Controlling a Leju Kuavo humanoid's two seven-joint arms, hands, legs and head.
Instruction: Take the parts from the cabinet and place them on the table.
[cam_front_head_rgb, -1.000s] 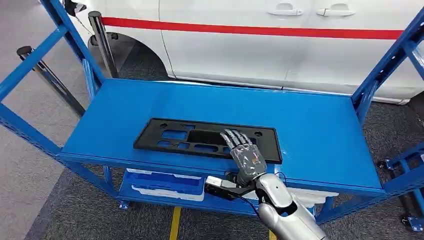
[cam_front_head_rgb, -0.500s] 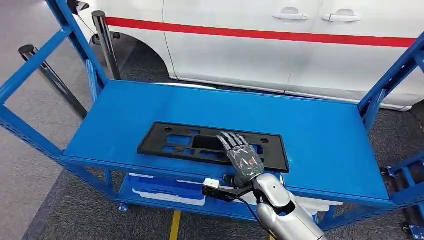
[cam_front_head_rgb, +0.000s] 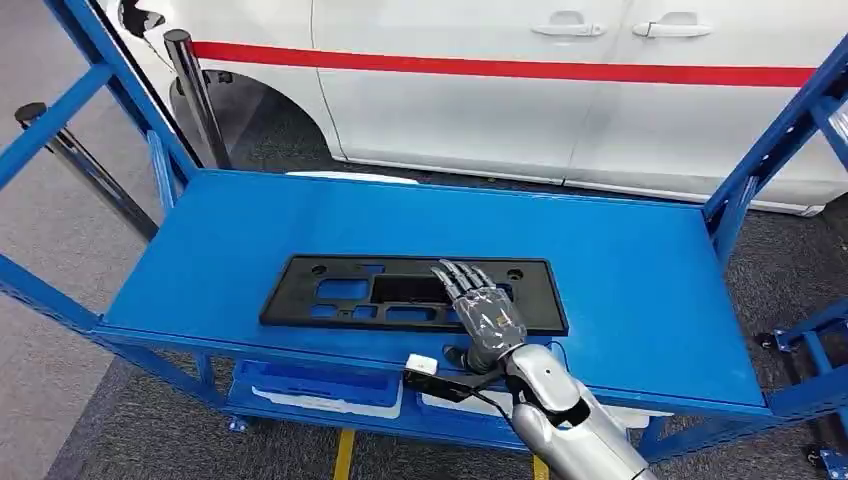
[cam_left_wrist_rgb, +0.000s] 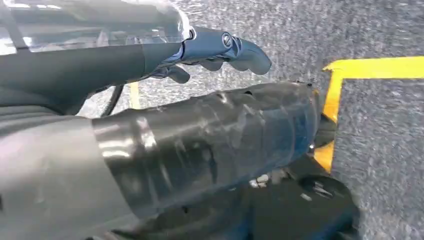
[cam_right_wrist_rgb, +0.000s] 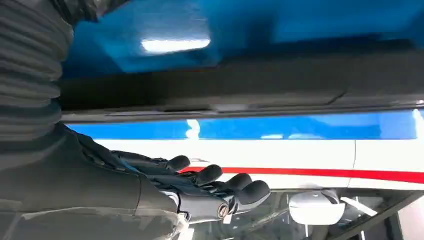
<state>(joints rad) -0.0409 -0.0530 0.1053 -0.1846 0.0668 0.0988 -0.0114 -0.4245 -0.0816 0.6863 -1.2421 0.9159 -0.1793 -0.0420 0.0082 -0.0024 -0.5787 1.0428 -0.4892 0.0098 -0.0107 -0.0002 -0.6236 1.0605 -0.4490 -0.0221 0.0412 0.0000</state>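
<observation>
Shelving (cam_front_head_rgb: 640, 270) of blue painted steel fills the middle of the head view, its smooth top shelf standing on grey speckled carpet with a yellow floor line (cam_front_head_rgb: 343, 455) under it, a white car with a red stripe (cam_front_head_rgb: 560, 90) parked just behind and two dark posts (cam_front_head_rgb: 195, 90) at the left. The black plastic panel (cam_front_head_rgb: 350, 293) lies flat near the shelf's front edge, and the right hand (cam_front_head_rgb: 482, 305) is held just above its right part with fingers stretched out flat, grasping nothing. The left hand (cam_left_wrist_rgb: 220, 50) hangs above the carpet with fingers stretched open and nothing in it.
</observation>
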